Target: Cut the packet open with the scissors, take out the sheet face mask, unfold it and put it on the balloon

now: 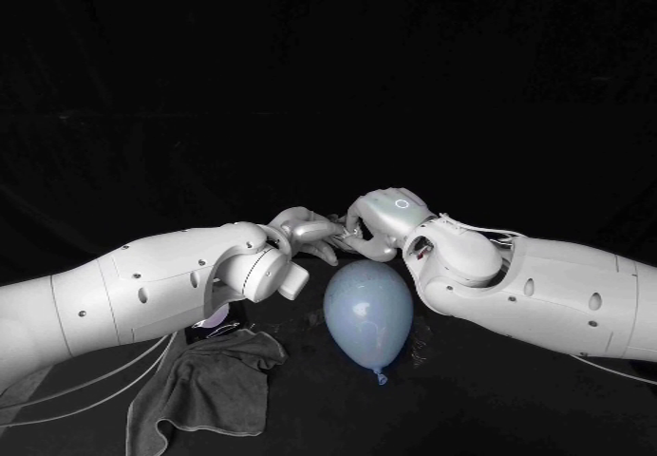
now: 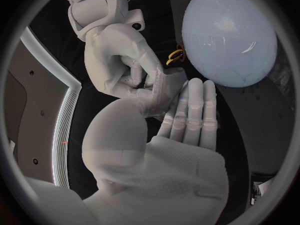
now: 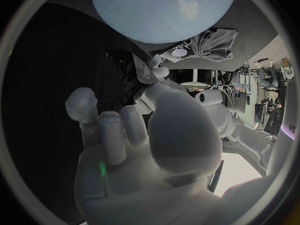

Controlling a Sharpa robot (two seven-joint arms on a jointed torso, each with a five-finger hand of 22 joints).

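Note:
The pale blue balloon [image 1: 367, 312] lies on the black table, knot toward me, and it also shows in the wrist views [image 2: 228, 35] [image 3: 162, 10]. Just behind it my two hands meet above the table. My right hand [image 1: 390, 217] [image 2: 122, 65] pinches the dark and silvery packet. My left hand [image 1: 309, 231] [image 2: 187, 116] has its thumb on the same packet, with its other fingers stretched out flat beneath it. Yellow scissors handles [image 2: 175, 56] lie on the table beside the balloon.
A crumpled grey cloth [image 1: 205, 380] [image 3: 212, 41] lies at the front left of the table, under my left forearm. A small purple-and-white item [image 1: 213, 320] [image 3: 180, 51] sits at the cloth's far edge.

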